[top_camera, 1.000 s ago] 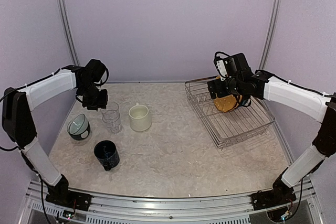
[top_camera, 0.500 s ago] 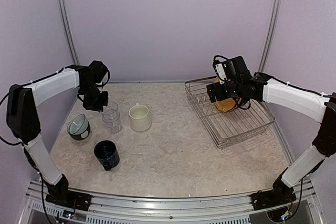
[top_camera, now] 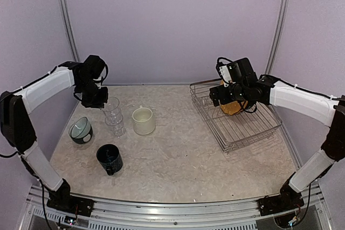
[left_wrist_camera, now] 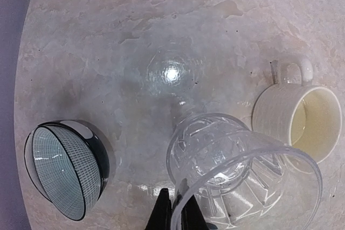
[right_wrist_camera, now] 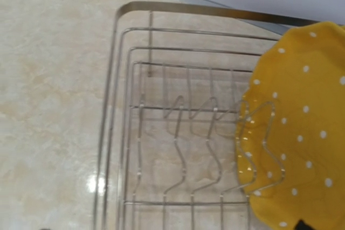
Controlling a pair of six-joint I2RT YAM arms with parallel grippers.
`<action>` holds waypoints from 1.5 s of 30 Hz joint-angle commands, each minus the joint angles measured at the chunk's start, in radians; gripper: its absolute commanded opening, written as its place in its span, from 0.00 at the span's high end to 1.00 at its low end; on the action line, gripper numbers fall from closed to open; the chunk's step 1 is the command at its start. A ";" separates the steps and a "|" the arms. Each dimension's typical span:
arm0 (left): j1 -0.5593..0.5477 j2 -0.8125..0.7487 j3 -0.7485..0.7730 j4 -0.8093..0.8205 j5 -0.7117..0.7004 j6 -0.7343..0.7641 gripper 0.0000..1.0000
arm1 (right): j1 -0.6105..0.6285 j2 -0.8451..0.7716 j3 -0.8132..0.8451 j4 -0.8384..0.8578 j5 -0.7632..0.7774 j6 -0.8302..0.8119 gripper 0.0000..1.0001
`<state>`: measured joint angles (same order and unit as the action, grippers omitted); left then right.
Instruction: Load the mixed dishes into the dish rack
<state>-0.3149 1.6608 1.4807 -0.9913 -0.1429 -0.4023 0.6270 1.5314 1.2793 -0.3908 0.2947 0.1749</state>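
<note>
A beige, marbled tabletop [top_camera: 183, 154] is seen across the floor of the cell, and a bright glare spot [left_wrist_camera: 171, 72] is caught on it in the left wrist view. It is enclosed by plain lilac walls [top_camera: 172, 25]. A silver left post [top_camera: 66, 20] is set upright at the far left corner and a right post [top_camera: 280, 20] at the far right. A ribbed aluminium rail [top_camera: 172, 208] is laid along the near edge.

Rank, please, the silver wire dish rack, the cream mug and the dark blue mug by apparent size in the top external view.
1. Silver wire dish rack: clearly largest.
2. Cream mug and dark blue mug: alike; the blue one sits nearer the camera, so unranked.
</note>
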 commanded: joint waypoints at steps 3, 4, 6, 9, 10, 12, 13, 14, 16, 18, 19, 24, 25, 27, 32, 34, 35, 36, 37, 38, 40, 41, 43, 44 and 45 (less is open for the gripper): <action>0.010 -0.212 -0.012 0.043 0.074 -0.007 1.00 | 0.032 -0.062 -0.008 0.079 -0.209 0.036 0.01; 0.010 -0.239 -0.032 0.069 0.107 -0.015 1.00 | 0.039 -0.066 -0.021 0.112 -0.255 0.053 0.00; 0.011 -0.307 -0.093 0.163 0.210 -0.040 1.00 | 0.057 -0.069 -0.043 0.187 -0.361 0.091 0.00; 0.013 -0.423 -0.216 0.347 0.391 -0.131 1.00 | 0.080 -0.050 -0.064 0.303 -0.499 0.159 0.00; 0.014 -0.460 -0.257 0.444 0.456 -0.166 1.00 | 0.086 -0.037 -0.068 0.339 -0.545 0.193 0.00; 0.016 -0.494 -0.330 0.575 0.576 -0.256 1.00 | 0.096 -0.012 -0.073 0.416 -0.626 0.247 0.00; 0.017 -0.502 -0.363 0.641 0.627 -0.297 1.00 | 0.100 0.004 -0.075 0.463 -0.665 0.272 0.00; 0.016 -0.509 -0.392 0.703 0.678 -0.353 1.00 | 0.102 0.018 -0.078 0.503 -0.705 0.302 0.00; 0.015 -0.511 -0.447 0.827 0.754 -0.433 1.00 | 0.108 0.041 -0.090 0.585 -0.780 0.357 0.00; 0.009 -0.509 -0.498 0.952 0.828 -0.511 1.00 | 0.114 0.059 -0.109 0.672 -0.839 0.412 0.00; 0.005 -0.504 -0.526 1.012 0.851 -0.546 1.00 | 0.118 0.068 -0.118 0.716 -0.870 0.440 0.00; -0.040 -0.461 -0.593 1.237 0.904 -0.656 1.00 | 0.140 0.114 -0.126 0.843 -0.933 0.536 0.00; -0.050 -0.451 -0.602 1.267 0.907 -0.673 1.00 | 0.145 0.122 -0.125 0.863 -0.944 0.548 0.00; -0.070 -0.430 -0.611 1.313 0.908 -0.690 1.00 | 0.151 0.141 -0.123 0.914 -0.975 0.586 0.00; -0.107 -0.378 -0.615 1.407 0.932 -0.724 1.00 | 0.166 0.172 -0.112 0.991 -1.016 0.632 0.00; -0.116 -0.357 -0.619 1.440 0.945 -0.737 1.00 | 0.168 0.179 -0.108 1.008 -1.026 0.644 0.00; -0.120 -0.350 -0.622 1.461 0.952 -0.746 1.00 | 0.169 0.182 -0.109 1.023 -1.032 0.653 0.00; -0.124 -0.341 -0.628 1.495 0.958 -0.758 1.00 | 0.169 0.187 -0.111 1.043 -1.039 0.664 0.00; -0.127 -0.327 -0.631 1.510 0.965 -0.771 1.00 | 0.169 0.190 -0.112 1.059 -1.045 0.675 0.00; -0.132 -0.318 -0.634 1.533 0.973 -0.785 1.00 | 0.169 0.194 -0.112 1.073 -1.050 0.684 0.00; -0.141 -0.297 -0.640 1.580 0.981 -0.805 1.00 | 0.169 0.199 -0.107 1.082 -1.052 0.693 0.00; -0.147 -0.284 -0.640 1.592 0.985 -0.811 1.00 | 0.169 0.200 -0.103 1.082 -1.052 0.693 0.00; -0.157 -0.267 -0.640 1.610 0.991 -0.818 1.00 | 0.169 0.203 -0.095 1.074 -1.051 0.691 0.01; -0.162 -0.259 -0.642 1.618 0.991 -0.820 1.00 | 0.169 0.205 -0.090 1.066 -1.049 0.689 0.01; -0.166 -0.253 -0.642 1.623 0.991 -0.822 1.00 | 0.169 0.209 -0.084 1.055 -1.047 0.685 0.03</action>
<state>-0.4622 1.3891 0.8452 0.5194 0.8158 -1.1923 0.7853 1.7126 1.1660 0.6498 -0.7376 0.8497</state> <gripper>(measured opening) 0.026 0.990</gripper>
